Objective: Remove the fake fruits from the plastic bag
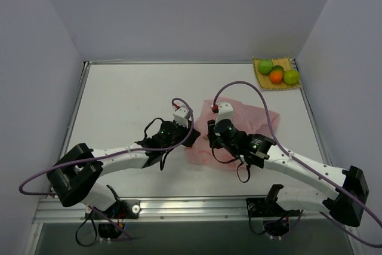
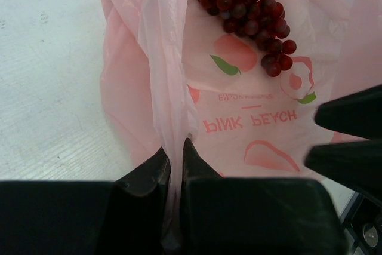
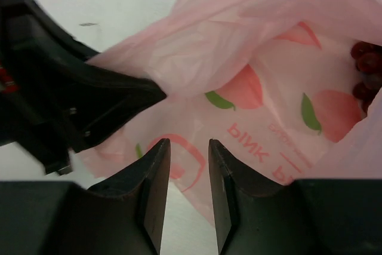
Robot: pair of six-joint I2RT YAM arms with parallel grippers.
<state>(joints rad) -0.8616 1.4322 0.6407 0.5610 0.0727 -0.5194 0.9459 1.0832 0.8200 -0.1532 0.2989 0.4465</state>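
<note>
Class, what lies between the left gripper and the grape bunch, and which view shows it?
Between left gripper and grape bunch: only printed film of the plastic bag, seen in the left wrist view.

Grape bunch (image 3: 365, 67) mostly off right edge

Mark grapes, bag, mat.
grapes (image 2: 253, 19), left wrist view, middle of bunch.
bag (image 3: 239, 22), right wrist view, upper fold.
mat (image 1: 262, 82), top view, bare near-left corner.
</note>
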